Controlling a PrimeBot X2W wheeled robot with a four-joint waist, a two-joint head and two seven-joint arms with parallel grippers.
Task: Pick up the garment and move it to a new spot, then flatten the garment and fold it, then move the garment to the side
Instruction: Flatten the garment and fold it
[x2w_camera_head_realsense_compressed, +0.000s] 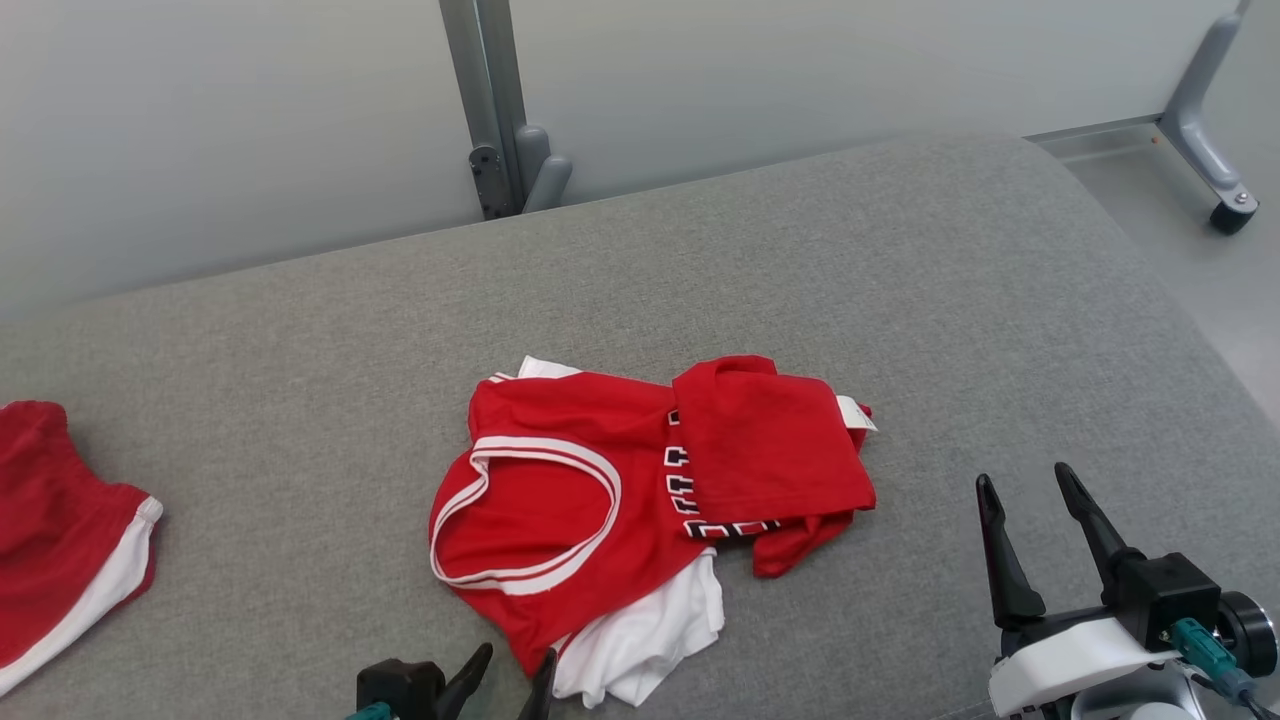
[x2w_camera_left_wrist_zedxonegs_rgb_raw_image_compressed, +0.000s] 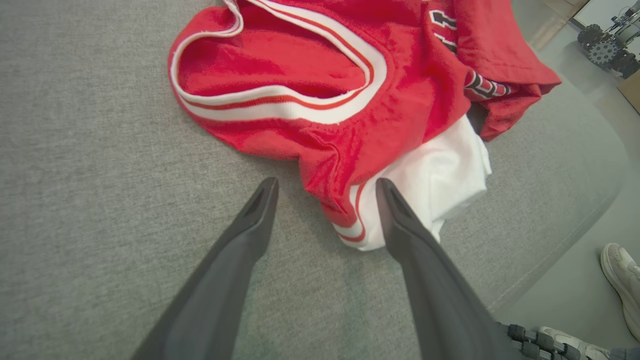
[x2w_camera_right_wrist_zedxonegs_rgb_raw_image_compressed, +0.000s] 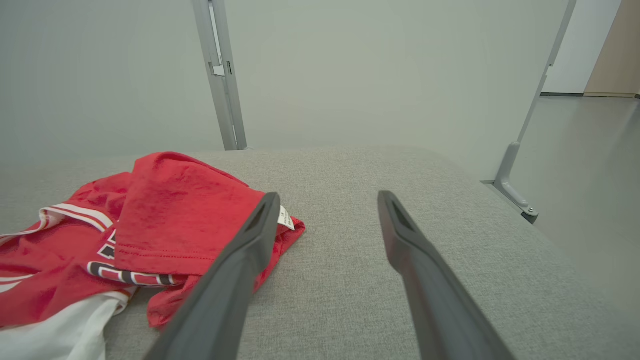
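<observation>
Left fingers (x2w_camera_left_wrist_zedxonegs_rgb_raw_image_compressed: 245, 235) spread wide, garment (x2w_camera_left_wrist_zedxonegs_rgb_raw_image_compressed: 410, 100) corner between them; right fingers (x2w_camera_right_wrist_zedxonegs_rgb_raw_image_compressed: 425, 280) wide, empty, garment to their left.

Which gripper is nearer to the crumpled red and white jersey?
Left. The left gripper stands open at the near corner of the red and white jersey; the right gripper is open, apart to its right.

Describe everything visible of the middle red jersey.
The red jersey is soft-looking knit, with white-and-red striped trim, black-and-white lettering, a white layer poking out at its near edge and a white tag. It lies crumpled, one flap folded over, on the grey cushion. The left gripper, jaws open, straddles its near corner.
</observation>
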